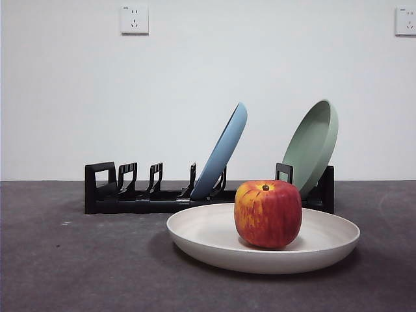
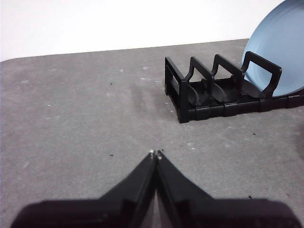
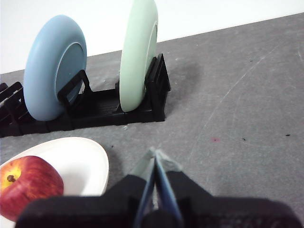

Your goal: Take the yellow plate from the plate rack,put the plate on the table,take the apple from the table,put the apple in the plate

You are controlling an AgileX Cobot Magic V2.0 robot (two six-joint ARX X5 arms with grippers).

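The cream yellow plate (image 1: 325, 244) lies flat on the dark grey table (image 1: 71, 260) in front of the black plate rack (image 1: 130, 198). The red apple (image 1: 268, 213) sits upright in the plate. Plate (image 3: 83, 164) and apple (image 3: 28, 185) also show in the right wrist view, beside my right gripper (image 3: 155, 154), which is shut and empty above the table. My left gripper (image 2: 155, 154) is shut and empty, over bare table in front of the rack's loop end (image 2: 183, 102). Neither arm shows in the front view.
A light blue plate (image 1: 224, 153) and a pale green plate (image 1: 315, 146) lean upright in the rack. They also show in the right wrist view, blue (image 3: 54, 66) and green (image 3: 137, 54). A white wall stands behind the table.
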